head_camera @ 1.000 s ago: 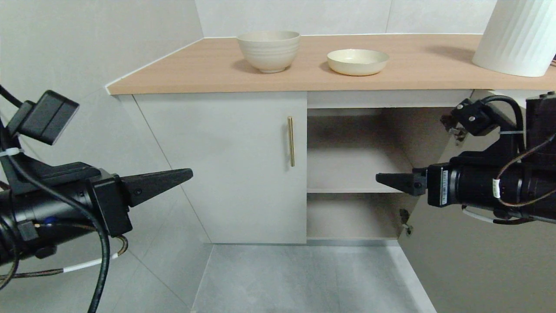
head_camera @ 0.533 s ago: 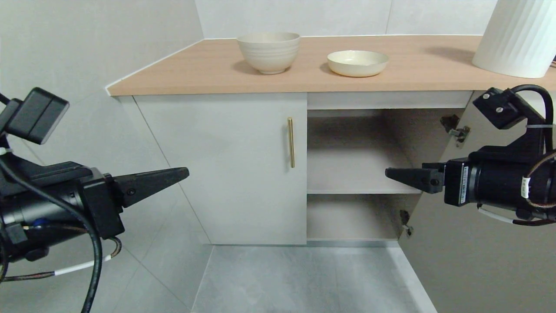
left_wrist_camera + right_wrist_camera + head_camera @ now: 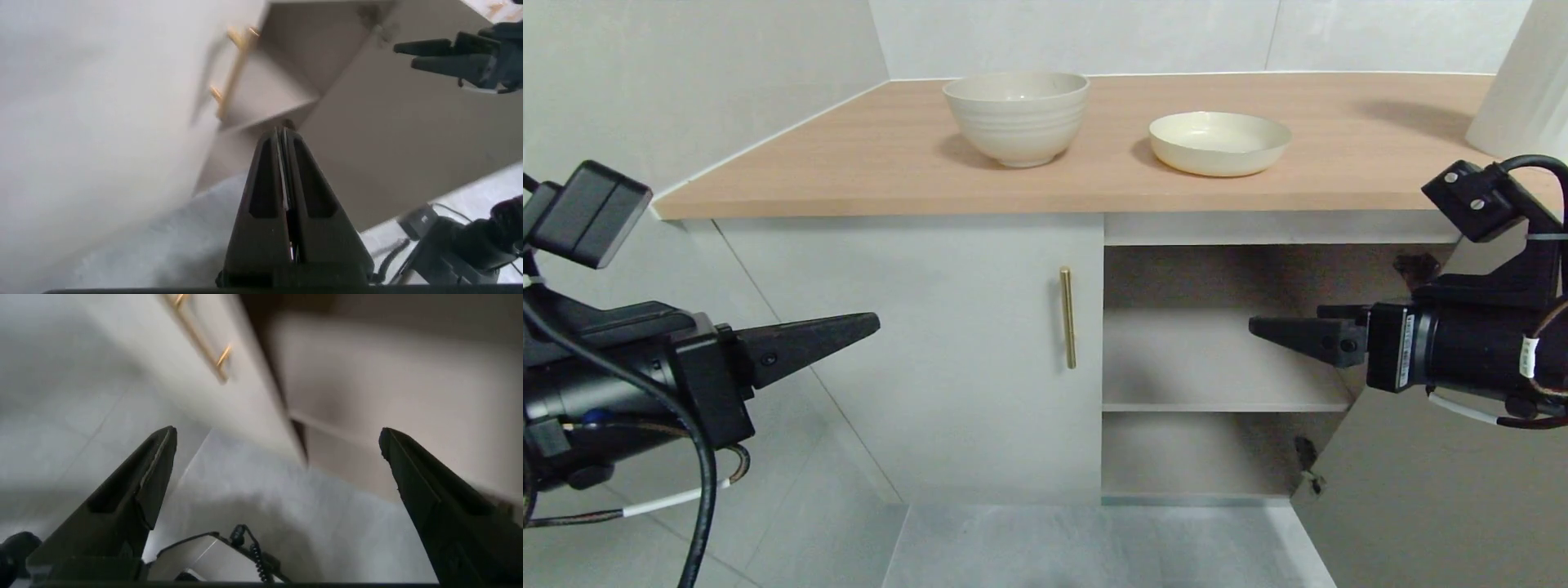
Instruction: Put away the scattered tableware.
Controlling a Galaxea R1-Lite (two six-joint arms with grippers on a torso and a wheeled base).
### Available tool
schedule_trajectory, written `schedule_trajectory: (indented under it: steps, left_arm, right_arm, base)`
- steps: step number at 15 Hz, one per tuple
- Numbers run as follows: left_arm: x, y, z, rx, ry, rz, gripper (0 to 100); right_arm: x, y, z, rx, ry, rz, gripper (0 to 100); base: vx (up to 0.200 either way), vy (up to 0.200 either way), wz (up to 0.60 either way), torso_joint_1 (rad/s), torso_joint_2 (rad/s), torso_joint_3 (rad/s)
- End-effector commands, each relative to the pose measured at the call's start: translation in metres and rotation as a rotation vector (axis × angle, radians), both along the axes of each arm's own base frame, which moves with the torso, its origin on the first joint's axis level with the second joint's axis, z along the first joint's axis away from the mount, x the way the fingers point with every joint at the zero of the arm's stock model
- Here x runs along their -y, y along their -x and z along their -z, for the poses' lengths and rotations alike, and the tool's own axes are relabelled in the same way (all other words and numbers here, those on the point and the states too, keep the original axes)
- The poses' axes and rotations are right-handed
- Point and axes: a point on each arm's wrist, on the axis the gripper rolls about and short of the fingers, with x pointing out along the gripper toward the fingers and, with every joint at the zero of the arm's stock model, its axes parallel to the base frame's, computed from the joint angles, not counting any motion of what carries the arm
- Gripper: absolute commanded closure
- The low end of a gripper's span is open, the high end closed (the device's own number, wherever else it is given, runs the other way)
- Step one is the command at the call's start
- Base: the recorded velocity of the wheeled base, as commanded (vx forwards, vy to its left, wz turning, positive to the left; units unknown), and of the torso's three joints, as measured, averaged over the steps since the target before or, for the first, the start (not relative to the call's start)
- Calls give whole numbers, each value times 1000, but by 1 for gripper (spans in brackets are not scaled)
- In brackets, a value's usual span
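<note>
A deep cream bowl (image 3: 1016, 117) and a shallow cream dish (image 3: 1218, 143) stand apart on the wooden counter (image 3: 849, 175). Below it the cabinet's left door (image 3: 931, 359) is closed, with a gold handle (image 3: 1067, 317). The right side stands open, showing a bare shelf (image 3: 1217, 363). My left gripper (image 3: 870, 322) (image 3: 283, 131) is shut and empty, level with the left door and to its left. My right gripper (image 3: 1258, 328) (image 3: 278, 434) is open and empty, in front of the open compartment at shelf height.
A white ribbed vessel (image 3: 1515, 98) stands at the counter's far right. The opened right door (image 3: 1421, 490) swings out below my right arm. Grey floor (image 3: 1094, 547) lies before the cabinet, and a wall (image 3: 686, 82) closes the left side.
The head camera has shifted, so counter and cabinet look nearer and lower. My right gripper drew back a little to the right and rose. The left gripper moved too.
</note>
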Motion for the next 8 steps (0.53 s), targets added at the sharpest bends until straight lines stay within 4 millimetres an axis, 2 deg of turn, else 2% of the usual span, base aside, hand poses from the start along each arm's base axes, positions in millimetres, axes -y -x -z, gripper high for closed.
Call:
schedule_trajectory:
  steps: [1, 4, 8]
  left_arm:
    - [0, 0, 1, -4, -1, 1, 100]
    - [-1, 3, 0, 4, 7, 20, 100]
    - [0, 3, -1, 4, 9, 25, 100]
  right_arm:
    - [3, 5, 1, 1, 0, -4, 0]
    - [7, 15, 10, 30, 49, -97, 0]
    - [11, 22, 11, 65, 84, -143, 0]
  base:
    - [0, 0, 0, 0, 0, 0]
    - [0, 0, 0, 0, 0, 0]
    - [0, 0, 0, 0, 0, 0]
